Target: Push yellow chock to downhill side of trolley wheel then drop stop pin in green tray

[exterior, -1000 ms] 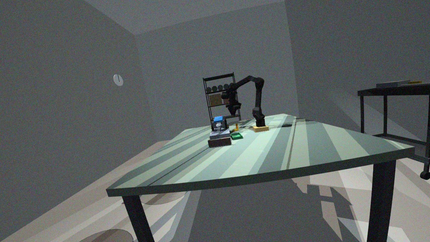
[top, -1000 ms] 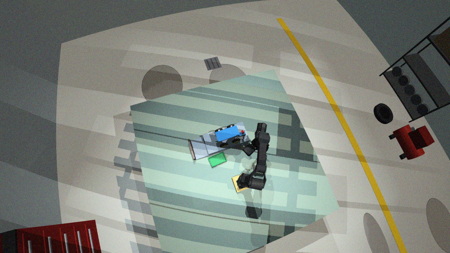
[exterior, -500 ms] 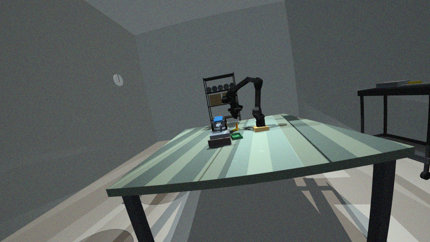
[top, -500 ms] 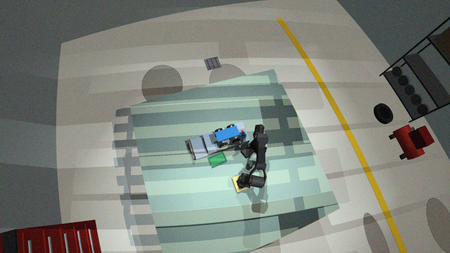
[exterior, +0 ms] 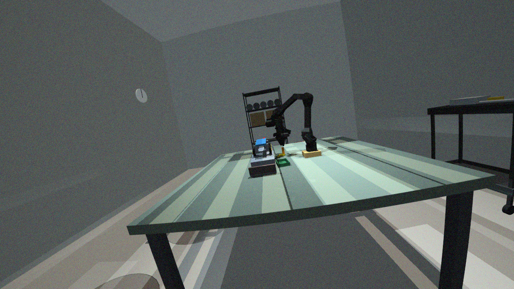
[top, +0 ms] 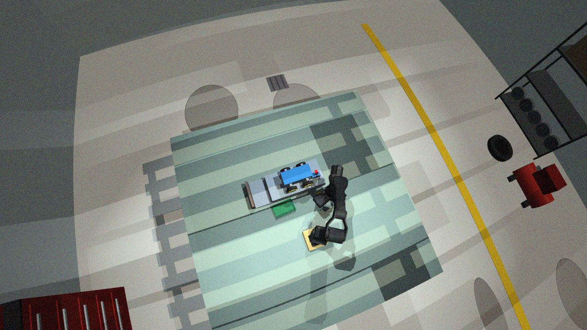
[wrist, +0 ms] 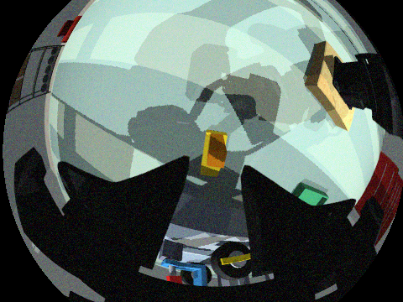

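1. The gripper [wrist: 213, 196] hangs above the chock [wrist: 214, 153], jaws partly spread and pinching nothing.
2. The chock stands on the table [exterior: 323, 186], just off the ramp's [top: 262, 190] near edge, apart from the trolley [top: 294, 176].
3. The stop pin [top: 316, 172] sits at the trolley's uphill end.
4. The green tray [top: 284, 208] lies beside the ramp, with open table between it and the chock.
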Available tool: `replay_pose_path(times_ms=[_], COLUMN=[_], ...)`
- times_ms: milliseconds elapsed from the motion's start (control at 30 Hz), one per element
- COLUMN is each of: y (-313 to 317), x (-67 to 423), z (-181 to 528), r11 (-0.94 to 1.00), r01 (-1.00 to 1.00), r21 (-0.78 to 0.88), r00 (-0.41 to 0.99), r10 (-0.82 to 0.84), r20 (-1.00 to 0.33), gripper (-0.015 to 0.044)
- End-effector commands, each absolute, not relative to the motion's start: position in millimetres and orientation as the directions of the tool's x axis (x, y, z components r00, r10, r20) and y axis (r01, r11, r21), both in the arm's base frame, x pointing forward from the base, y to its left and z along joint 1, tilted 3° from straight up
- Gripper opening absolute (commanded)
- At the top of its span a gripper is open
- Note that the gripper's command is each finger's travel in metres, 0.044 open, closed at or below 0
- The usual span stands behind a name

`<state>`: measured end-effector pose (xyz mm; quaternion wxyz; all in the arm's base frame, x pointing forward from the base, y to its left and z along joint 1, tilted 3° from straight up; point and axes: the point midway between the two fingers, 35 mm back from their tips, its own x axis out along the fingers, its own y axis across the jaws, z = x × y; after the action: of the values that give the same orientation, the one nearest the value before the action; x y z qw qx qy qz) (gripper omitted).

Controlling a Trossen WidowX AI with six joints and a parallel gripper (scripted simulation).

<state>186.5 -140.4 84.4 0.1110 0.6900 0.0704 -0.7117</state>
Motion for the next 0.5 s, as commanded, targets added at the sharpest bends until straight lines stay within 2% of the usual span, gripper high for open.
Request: replay_pose_path(times_ms=[0,467], y=[-140,-141], x=[187,186], z=[79,57], r11=[-0.965,-0.965], r01=[0.258,0.258], r21=[0.050,0.050], r00=[-0.021,-0.021], r10=[-0.058,-0.058], r20=[-0.998,-0.998], gripper=[0.0190,0.0190])
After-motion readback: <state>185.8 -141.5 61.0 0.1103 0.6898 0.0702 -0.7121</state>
